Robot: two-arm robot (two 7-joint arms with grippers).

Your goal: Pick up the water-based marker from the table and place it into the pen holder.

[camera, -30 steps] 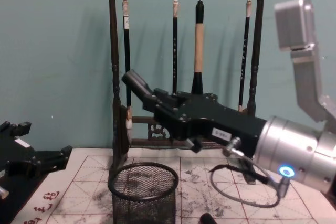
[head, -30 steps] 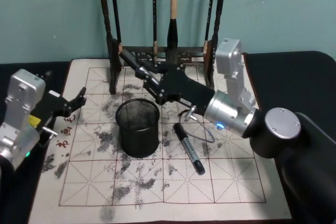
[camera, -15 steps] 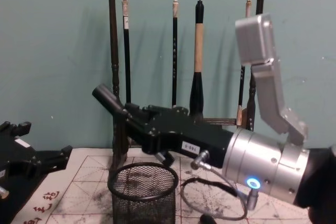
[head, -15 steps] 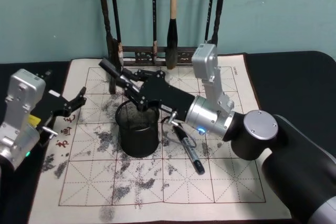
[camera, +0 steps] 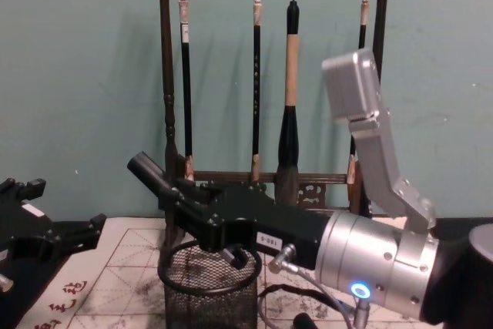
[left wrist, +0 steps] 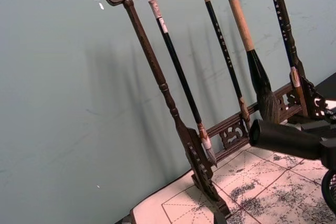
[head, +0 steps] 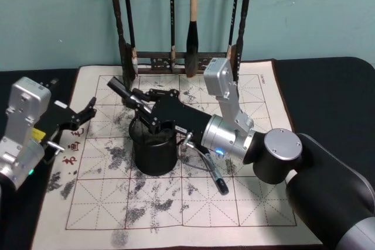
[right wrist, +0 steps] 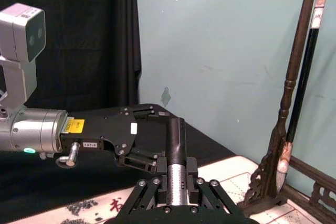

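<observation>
In the head view, your right gripper (head: 147, 111) sat at mid-frame, clamped tight on the water-based marker (head: 120, 89). The marker slanted up toward the left above the pen holder (head: 153, 155). Your left gripper (head: 85, 116) hung at the left edge with its fingers apart, gripping nothing. A second marker (head: 212, 173) lay on the mat (head: 234, 203) just right of the holder, partly under your right arm. The dark table (head: 328, 86) showed at the right.

In the left wrist view, the held marker's blunt end (left wrist: 283, 139) entered from the right edge, in front of the brush rack (left wrist: 157, 77). The holder's rim (left wrist: 331, 192) sat in the lower right corner.

In the right wrist view, the marker (right wrist: 176, 140) stood at bottom centre, pinched between the two fingers.

In the chest view, the marker (camera: 150, 171) pointed up and left out of your gripper (camera: 196, 209), just above the holder's rim (camera: 208, 290) at bottom centre. Its lower end showed below the gripper, but you could not tell whether it had passed the rim.

The pick-up looked done. What remained was to lower the marker into the cup and let go.
</observation>
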